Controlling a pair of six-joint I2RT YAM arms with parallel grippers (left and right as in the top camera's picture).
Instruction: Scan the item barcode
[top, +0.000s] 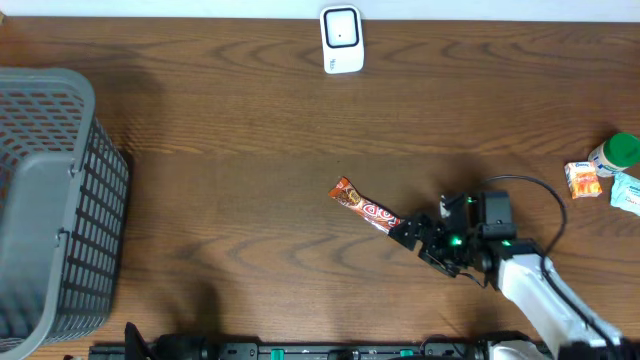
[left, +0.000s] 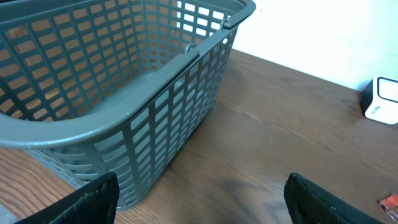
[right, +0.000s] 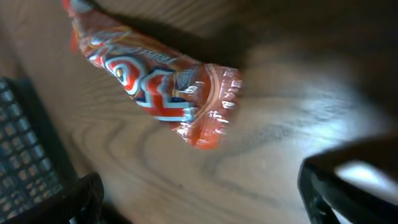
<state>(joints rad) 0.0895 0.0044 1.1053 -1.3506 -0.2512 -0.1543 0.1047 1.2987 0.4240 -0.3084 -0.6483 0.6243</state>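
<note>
The right gripper (top: 413, 240) is spread wide, nothing clamped. The snack bar (top: 365, 207) is laid well apart from the scanner (top: 341, 40), on the robot's side, its long axis aimed at those jaws. The left gripper (left: 202, 199), also spread, is set farther off.

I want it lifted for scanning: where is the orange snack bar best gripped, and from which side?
Probably grip the snack bar across its narrow body, just behind the crimped end seal, coming from its lower-right end, where the open right gripper faces it. It lies flat, so fingers straddle its width.
</note>
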